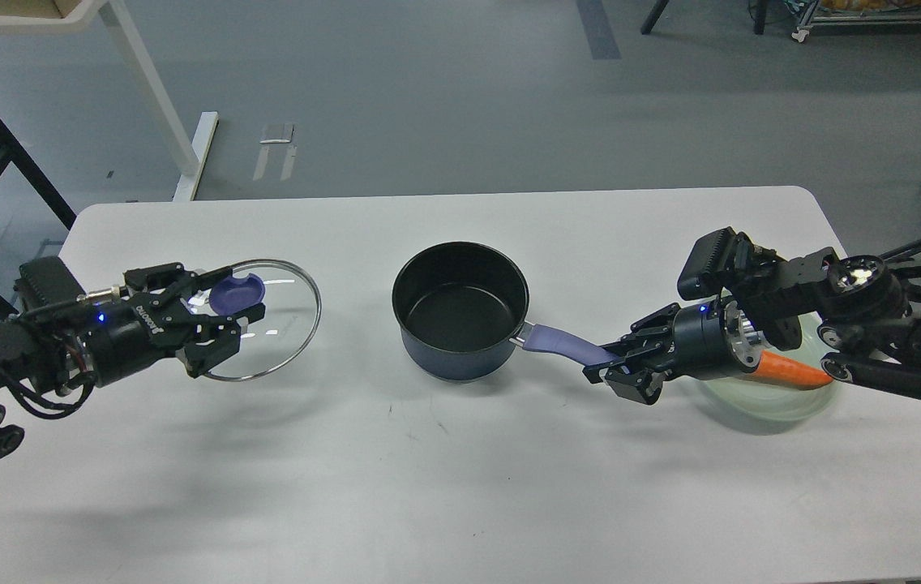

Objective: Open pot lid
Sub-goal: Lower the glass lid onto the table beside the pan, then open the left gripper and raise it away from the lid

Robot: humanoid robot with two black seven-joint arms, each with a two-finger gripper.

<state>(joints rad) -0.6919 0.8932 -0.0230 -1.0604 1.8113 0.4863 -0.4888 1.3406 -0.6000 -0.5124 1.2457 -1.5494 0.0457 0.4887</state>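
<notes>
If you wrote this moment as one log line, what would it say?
lid: off, left of pot | left hand: at lid knob | right hand: on pot handle | pot: open, empty
</notes>
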